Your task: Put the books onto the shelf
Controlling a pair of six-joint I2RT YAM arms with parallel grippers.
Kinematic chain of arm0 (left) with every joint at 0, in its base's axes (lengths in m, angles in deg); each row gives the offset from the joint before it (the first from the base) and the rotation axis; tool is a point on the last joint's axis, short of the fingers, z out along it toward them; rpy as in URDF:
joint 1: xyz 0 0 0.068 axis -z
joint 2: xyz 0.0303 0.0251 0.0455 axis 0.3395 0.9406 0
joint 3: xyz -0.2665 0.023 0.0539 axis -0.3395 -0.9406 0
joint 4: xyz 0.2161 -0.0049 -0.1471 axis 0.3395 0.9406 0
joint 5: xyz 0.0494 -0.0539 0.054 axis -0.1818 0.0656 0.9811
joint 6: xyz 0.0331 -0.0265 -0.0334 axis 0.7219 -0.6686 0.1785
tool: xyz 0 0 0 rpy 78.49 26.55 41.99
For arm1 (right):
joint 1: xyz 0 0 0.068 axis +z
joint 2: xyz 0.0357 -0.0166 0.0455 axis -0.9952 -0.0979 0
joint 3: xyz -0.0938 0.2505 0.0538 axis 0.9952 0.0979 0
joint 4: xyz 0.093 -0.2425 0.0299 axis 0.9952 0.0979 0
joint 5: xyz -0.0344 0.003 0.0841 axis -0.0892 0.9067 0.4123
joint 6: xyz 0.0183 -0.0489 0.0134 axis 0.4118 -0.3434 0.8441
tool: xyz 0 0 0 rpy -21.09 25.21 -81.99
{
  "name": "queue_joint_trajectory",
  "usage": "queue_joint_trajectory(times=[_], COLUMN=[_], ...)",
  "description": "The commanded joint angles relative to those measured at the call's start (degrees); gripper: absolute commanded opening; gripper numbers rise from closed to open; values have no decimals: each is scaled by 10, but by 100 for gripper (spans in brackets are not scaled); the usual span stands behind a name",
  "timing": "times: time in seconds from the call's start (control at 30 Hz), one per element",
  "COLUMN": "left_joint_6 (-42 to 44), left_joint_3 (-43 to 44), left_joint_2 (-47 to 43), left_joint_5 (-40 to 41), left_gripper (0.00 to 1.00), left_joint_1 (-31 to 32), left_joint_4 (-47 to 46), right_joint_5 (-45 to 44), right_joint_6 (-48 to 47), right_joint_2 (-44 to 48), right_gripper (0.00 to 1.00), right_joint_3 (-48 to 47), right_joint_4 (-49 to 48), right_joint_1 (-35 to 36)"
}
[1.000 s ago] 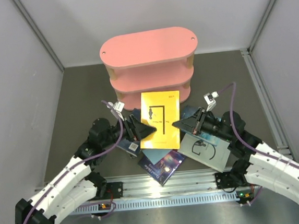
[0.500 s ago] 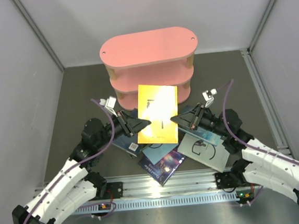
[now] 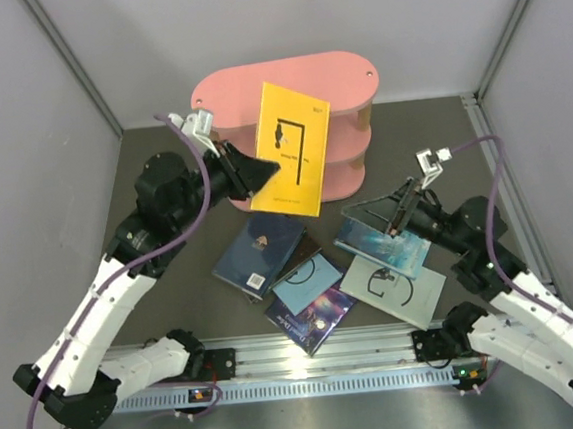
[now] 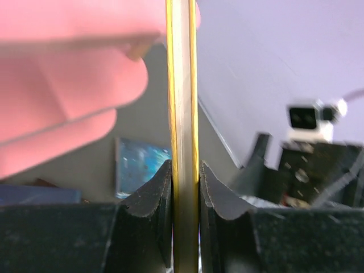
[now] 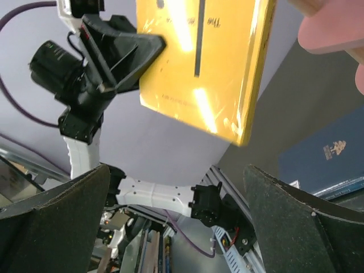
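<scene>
Left gripper (image 3: pixel 265 166) clamps the yellow book (image 3: pixel 291 146) before the shelf (image 3: pixel 340 74) at the worktop's back edge; right gripper (image 3: pixel 367 217) gapes over loose books (image 3: pixel 265 252).

Dark grey table (image 3: pixel 144 187), walled on three sides, metal rail (image 3: pixel 319 357) along the near edge. Pink shelf (image 3: pixel 285 84) stands at the far middle. Loose cluster of books lies flat in front of it: navy book (image 3: pixel 260 252) on the left, light blue book (image 3: pixel 309 281) just beside it and overlapping the purple galaxy book (image 3: pixel 311 321), teal book (image 3: pixel 384 244) to the right, its near edge over the grey-white book (image 3: pixel 399 290).
</scene>
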Motion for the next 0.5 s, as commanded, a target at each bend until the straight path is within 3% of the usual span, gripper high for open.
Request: queue_joint_trajectory(times=[0.0,0.13,0.2,0.33,0.47], left_joint_6=[62,65,42,-44,-93], left_joint_3=[111,245,283,305,367], left_joint_2=[31,120,158,214,306], left_joint_5=[60,48,-5,-132,-233], left_gripper=[0,0,0,0,0], left_joint_1=[-16,-76,-119,-265,-312], left_joint_4=[23,49,43,-6,2], right_joint_5=[-17,-18,-15,-15,-18], right_joint_6=[-21,-7,-3,0,-11], right_joint_2=[64,112,131,152,160], right_gripper=[100,100,100,100,100], right_joint_3=[15,64,75,84,80], right_joint_4=[53,80,88,106,129], right_joint_1=[-4,-4,-4,-5,-5])
